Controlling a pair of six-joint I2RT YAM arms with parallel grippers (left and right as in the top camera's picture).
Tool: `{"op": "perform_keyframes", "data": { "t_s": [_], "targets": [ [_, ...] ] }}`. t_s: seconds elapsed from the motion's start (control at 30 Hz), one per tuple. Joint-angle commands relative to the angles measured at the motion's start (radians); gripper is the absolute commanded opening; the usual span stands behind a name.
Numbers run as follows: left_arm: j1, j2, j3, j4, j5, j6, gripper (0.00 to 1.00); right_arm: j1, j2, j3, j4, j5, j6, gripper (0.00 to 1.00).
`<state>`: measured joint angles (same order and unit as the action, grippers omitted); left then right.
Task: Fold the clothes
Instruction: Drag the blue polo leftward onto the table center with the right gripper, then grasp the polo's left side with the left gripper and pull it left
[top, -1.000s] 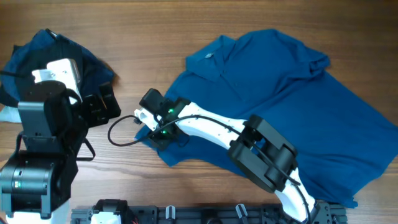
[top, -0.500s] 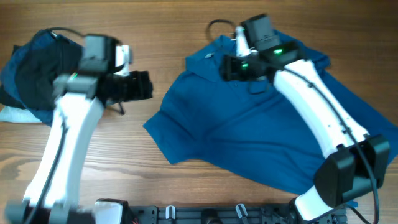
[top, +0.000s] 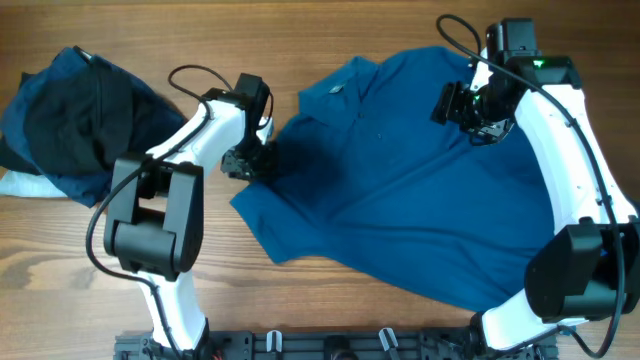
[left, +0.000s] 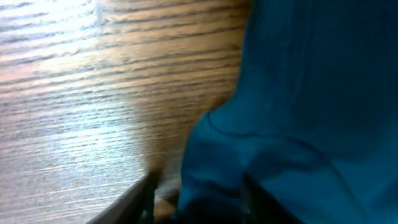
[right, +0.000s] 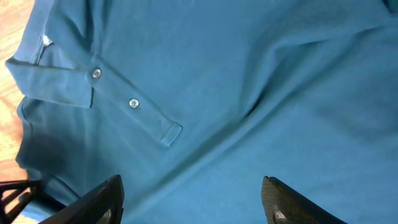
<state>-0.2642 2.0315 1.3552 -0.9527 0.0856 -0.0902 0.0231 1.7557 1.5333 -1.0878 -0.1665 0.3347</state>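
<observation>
Overhead, we see the polo shirt (top: 420, 200) on the tabletop's (top: 300, 40) right half. The left hand (left: 196, 194) straddles its sleeve (left: 214, 140), grip unclear. The right hand (right: 193, 199) hovers open.

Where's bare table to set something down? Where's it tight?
Free: wooden table front-left, below the dark crumpled clothes pile; far strip between that pile and the mid-blue polo shirt. Crowded: centre-right, spread shirt with the left arm and right arm at it.

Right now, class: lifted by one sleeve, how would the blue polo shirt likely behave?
Probably floppy: the polo shirt lies in soft wrinkles and creases. Likely it would drape and trail rather than rise whole, since it spreads broadly across the table.
</observation>
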Motion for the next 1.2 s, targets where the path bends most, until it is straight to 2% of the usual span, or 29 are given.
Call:
{"op": "perform_keyframes", "data": {
  "t_s": [0.0,0.03,0.17,0.27,0.37,0.43,0.53,0.7,0.77,0.8,0.83,0.87,0.9,0.93,0.97,1.03,1.17],
  "targets": [
    [0.0,0.015,0.0,-0.035,-0.039,0.02,0.04,-0.031,-0.019,0.008,0.003,0.014,-0.02,0.73],
    [0.005,0.015,0.0,-0.051,-0.058,0.013,0.04,-0.041,-0.019,0.007,0.006,0.015,-0.021,0.73],
    [0.085,0.015,0.0,-0.179,-0.231,-0.191,0.04,-0.098,-0.018,-0.003,0.027,0.054,-0.016,0.73],
    [0.196,0.015,-0.001,-0.282,-0.241,-0.252,0.04,-0.142,-0.006,-0.038,0.055,0.068,0.006,0.73],
    [0.288,0.014,-0.001,-0.311,-0.22,-0.27,0.04,-0.166,0.011,-0.095,0.095,0.062,0.01,0.71],
    [0.309,0.014,-0.001,-0.274,-0.127,-0.222,0.04,-0.166,0.022,-0.132,0.129,0.062,0.008,0.71],
    [0.265,0.014,-0.001,-0.231,-0.015,-0.116,0.04,-0.166,0.023,-0.164,0.16,0.062,0.006,0.77],
    [0.132,-0.011,0.004,-0.228,-0.014,-0.095,0.1,-0.166,0.023,-0.165,0.159,0.062,0.002,0.82],
    [0.086,-0.041,0.017,-0.213,-0.015,-0.068,0.04,-0.166,0.023,-0.165,0.159,0.054,-0.002,0.83],
    [0.061,-0.061,0.026,-0.185,-0.019,-0.061,0.06,-0.166,0.023,-0.165,0.16,0.036,-0.016,0.83],
    [0.042,-0.081,0.033,-0.14,-0.019,-0.055,0.11,-0.166,0.023,-0.165,0.161,0.021,-0.025,0.84],
    [0.027,-0.1,0.034,-0.082,-0.019,-0.047,0.22,-0.166,0.023,-0.165,0.16,0.009,-0.032,0.84],
    [0.018,-0.113,0.034,-0.029,-0.018,-0.048,0.64,-0.166,0.023,-0.165,0.159,0.001,-0.044,0.84],
    [0.012,-0.121,0.034,0.032,0.001,-0.053,0.97,-0.166,0.023,-0.165,0.156,-0.003,-0.047,0.84],
    [0.008,-0.121,0.034,0.101,0.032,-0.051,1.0,-0.166,0.023,-0.165,0.152,-0.007,-0.047,0.84],
    [0.007,-0.113,0.034,0.233,0.096,-0.047,1.0,-0.166,0.023,-0.165,0.138,-0.011,-0.047,0.84],
    [0.007,-0.08,0.034,0.387,0.171,-0.017,1.0,-0.166,0.023,-0.165,0.12,-0.018,-0.047,0.84]
  ]
}}
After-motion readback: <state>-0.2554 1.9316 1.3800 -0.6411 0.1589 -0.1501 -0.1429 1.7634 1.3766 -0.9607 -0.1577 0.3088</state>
